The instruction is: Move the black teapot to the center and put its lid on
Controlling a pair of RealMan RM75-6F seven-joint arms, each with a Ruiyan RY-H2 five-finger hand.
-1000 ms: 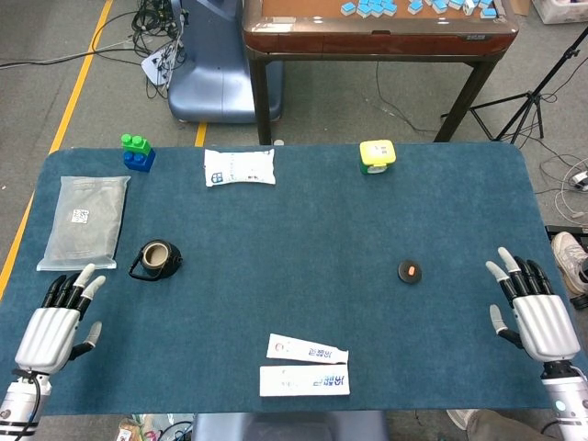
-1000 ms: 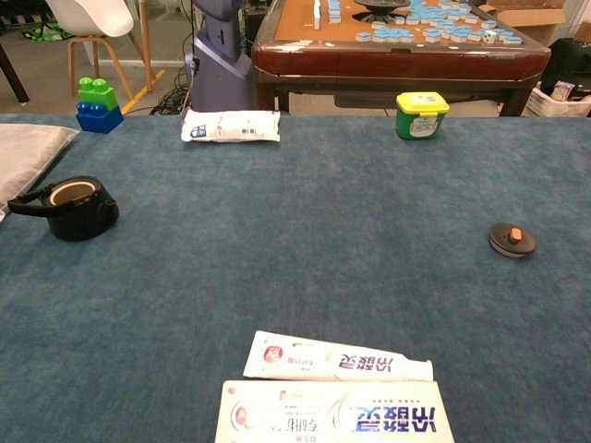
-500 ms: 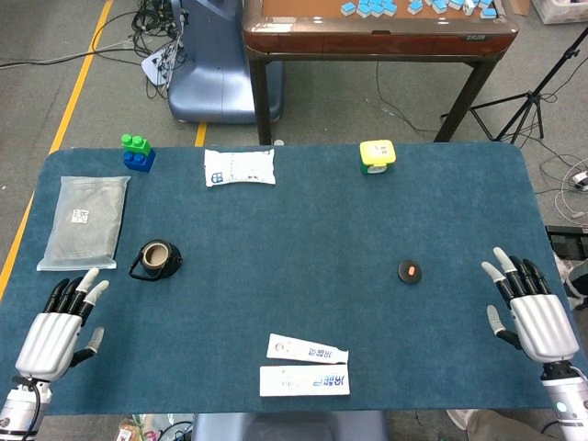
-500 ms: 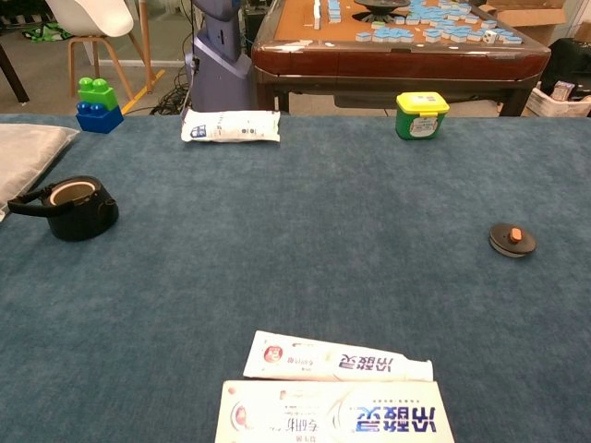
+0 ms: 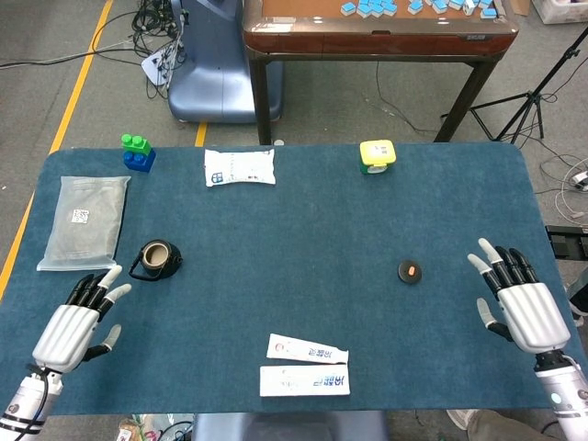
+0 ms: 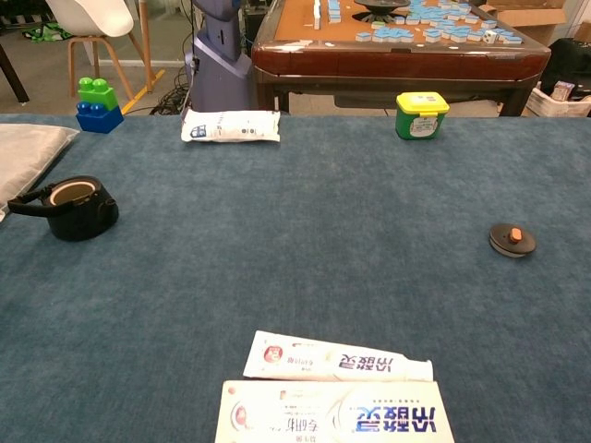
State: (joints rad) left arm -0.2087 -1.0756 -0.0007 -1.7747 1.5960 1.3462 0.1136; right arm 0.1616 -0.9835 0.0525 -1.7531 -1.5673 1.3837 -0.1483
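Blue bench [image 5: 294, 230]: lidless black teapot [image 5: 156, 260] left, lid [image 5: 410, 271] right; left hand [image 5: 73, 323] and right hand [image 5: 521, 308] empty, fingers wide.

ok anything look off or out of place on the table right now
Only the black teapot: it sits open near the left side, while its lid lies alone far to the right. Nothing is spilled, tipped or damaged. Left hand and right hand hold nothing.

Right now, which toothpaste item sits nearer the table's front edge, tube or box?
The box: the longer, rectangular one, right at the front edge. The tube lies just behind it, shorter and tapered.
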